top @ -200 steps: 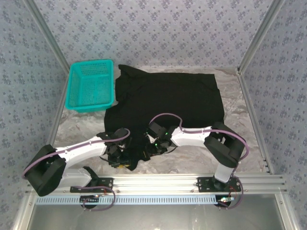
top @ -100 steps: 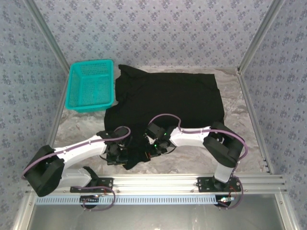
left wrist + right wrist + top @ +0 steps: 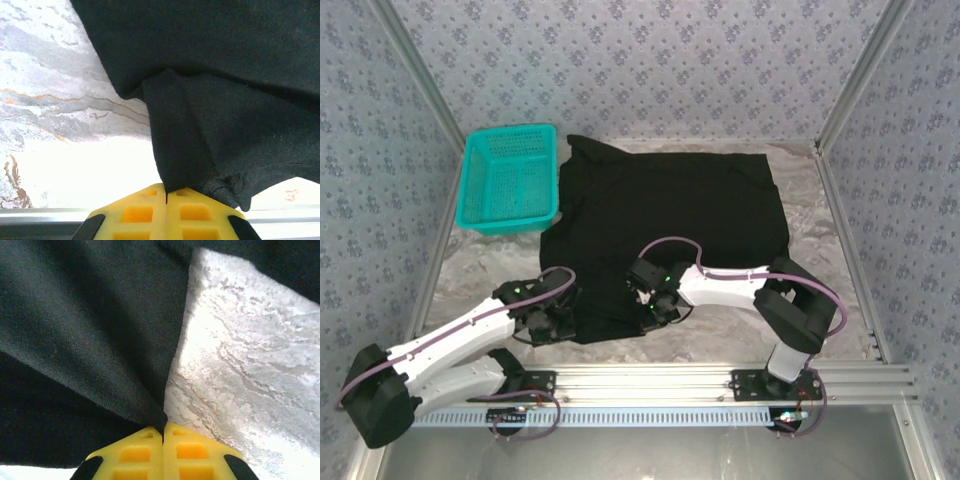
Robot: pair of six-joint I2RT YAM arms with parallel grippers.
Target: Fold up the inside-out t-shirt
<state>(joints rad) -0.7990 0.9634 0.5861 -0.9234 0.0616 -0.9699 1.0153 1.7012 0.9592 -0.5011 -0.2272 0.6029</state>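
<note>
marbled table (image 3: 820, 230) — black t-shirt (image 3: 670, 210), teal basket (image 3: 510, 180) on it.

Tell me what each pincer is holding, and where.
Both grip the black t-shirt: the left pincer and the right pincer each pinch cloth at its near edge.

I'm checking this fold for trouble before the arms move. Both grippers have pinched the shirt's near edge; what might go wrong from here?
1. The left gripper and right gripper each hold the t-shirt by a thin pinch at the fingertips, so the cloth may slip out when lifted.
2. The teal basket sits right beside the shirt's far left edge; cloth swung that way might catch or shove it.
</note>
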